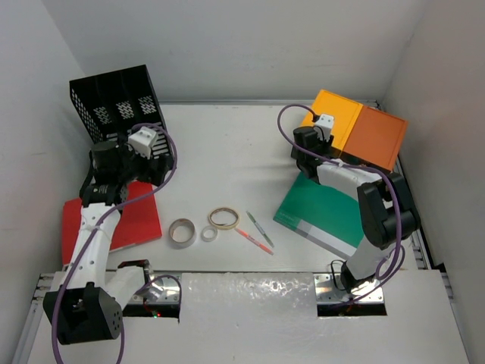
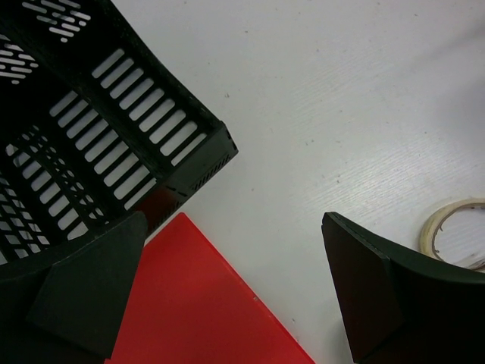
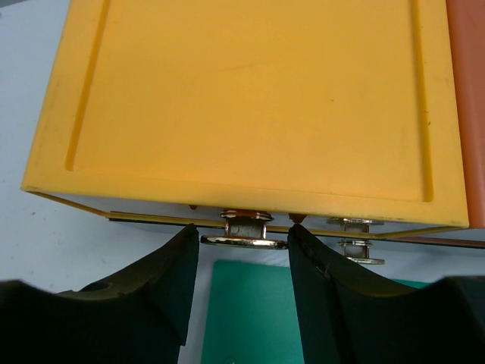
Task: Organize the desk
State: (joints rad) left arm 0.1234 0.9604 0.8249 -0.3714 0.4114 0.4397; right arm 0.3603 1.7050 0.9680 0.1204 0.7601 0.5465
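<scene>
White, flat desk (image 1: 227, 159) with a thin silvery rim, spanning wall to wall; its centre and far strip lie bare. Toward its left edge, the left gripper (image 2: 235, 250) gapes wide. At its right edge, the right gripper (image 3: 242, 246) straddles a drawer handle (image 3: 246, 227); I cannot tell whether it grips.

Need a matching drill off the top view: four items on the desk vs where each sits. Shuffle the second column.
Things:
1. black mesh file rack
2. flat red folder
3. flat green folder
4. yellow-and-orange plastic drawer unit

Places:
A. far-right corner
B. left side, nearer than the rack
C. far-left corner
D. right side, just in front of the drawers

Pairs: 1-C, 2-B, 3-D, 4-A
</scene>
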